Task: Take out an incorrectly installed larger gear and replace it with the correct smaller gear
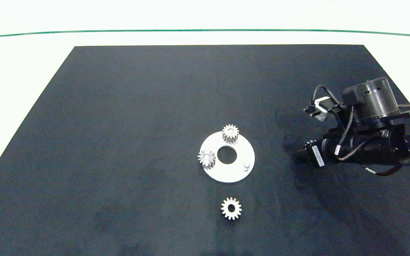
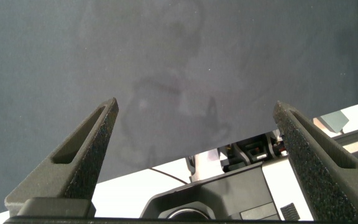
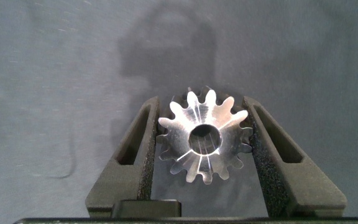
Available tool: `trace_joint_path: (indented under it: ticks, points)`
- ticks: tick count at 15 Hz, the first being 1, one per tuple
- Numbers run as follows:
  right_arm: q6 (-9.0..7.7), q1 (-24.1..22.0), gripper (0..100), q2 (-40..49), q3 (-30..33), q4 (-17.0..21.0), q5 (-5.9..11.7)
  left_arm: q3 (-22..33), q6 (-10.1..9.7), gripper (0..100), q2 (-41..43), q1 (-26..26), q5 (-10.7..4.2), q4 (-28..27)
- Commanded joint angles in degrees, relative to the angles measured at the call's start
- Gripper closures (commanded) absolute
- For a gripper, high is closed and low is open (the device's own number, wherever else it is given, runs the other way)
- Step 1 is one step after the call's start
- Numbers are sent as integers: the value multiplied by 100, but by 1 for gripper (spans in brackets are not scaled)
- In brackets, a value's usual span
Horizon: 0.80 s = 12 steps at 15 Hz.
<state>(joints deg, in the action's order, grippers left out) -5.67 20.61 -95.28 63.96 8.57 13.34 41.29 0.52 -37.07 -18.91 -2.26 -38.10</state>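
Note:
The larger gear (image 3: pixel 202 138), silvery with long pointed teeth, sits between the two fingers of my right gripper (image 3: pixel 201 102), which is shut on it. In the head view this gripper (image 1: pixel 301 153) is low over the dark mat, to the right of the white round plate (image 1: pixel 235 174), and the held gear is hidden there. The smaller gear (image 1: pixel 231 208) lies flat on the mat just in front of the plate. My left gripper (image 2: pixel 196 104) is open over bare mat, with nothing between its fingers, and does not appear in the head view.
Two small gears (image 1: pixel 230 133) (image 1: pixel 206 159) stand on the plate's pegs. A third peg (image 1: pixel 246 165) on the plate's right side is bare. The plate has a round centre hole (image 1: pixel 227 155). The black mat (image 1: pixel 119 124) covers most of the white table.

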Motion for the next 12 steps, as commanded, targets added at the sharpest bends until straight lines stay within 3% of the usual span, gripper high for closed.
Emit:
trace_joint_path:
  ticks: [1,2,3,6,11,12]
  points:
    - [-4,-14,72,-78,-42,4,2,-16,0,0,7,1,-3,-22]
    - [-13,-5,72,-78,-68,4,-7,-16,0,0,7,1,-3,-22]
    - [-13,-5,0,-69,-95,4,-7,-16,0,0,7,1,-3,-14]
    - [-13,4,0,-61,-121,-101,20,-7,0,0,16,1,-3,-14]
    - [-75,39,0,379,-473,-84,-156,-51,-61,0,16,-8,-3,-22]
    - [-92,57,0,563,-517,-57,-261,-68,-79,0,16,-8,-3,-14]
